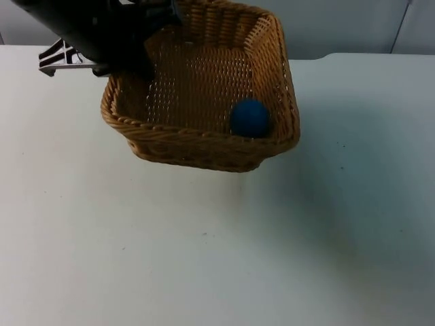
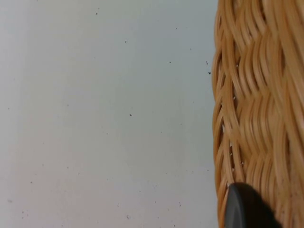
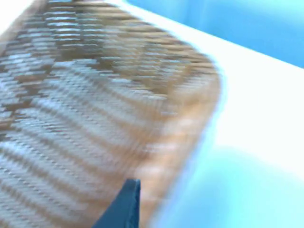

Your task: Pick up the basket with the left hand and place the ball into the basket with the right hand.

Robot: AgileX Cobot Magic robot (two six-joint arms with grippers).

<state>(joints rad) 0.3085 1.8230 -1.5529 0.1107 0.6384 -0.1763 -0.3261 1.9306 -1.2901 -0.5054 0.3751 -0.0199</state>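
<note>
The wicker basket (image 1: 204,88) hangs tilted above the white table (image 1: 204,258), its far-left rim clamped by the left gripper (image 1: 126,64). The blue ball (image 1: 249,117) rests inside against the near wall. The basket looks light and stiff, its ribbed rim the natural hold; the ball seems small, smooth, prone to roll. The right gripper's finger state cannot be told.

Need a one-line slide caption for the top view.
Left arm holds the wicker basket by its rim above the white table, the blue ball resting inside.
</note>
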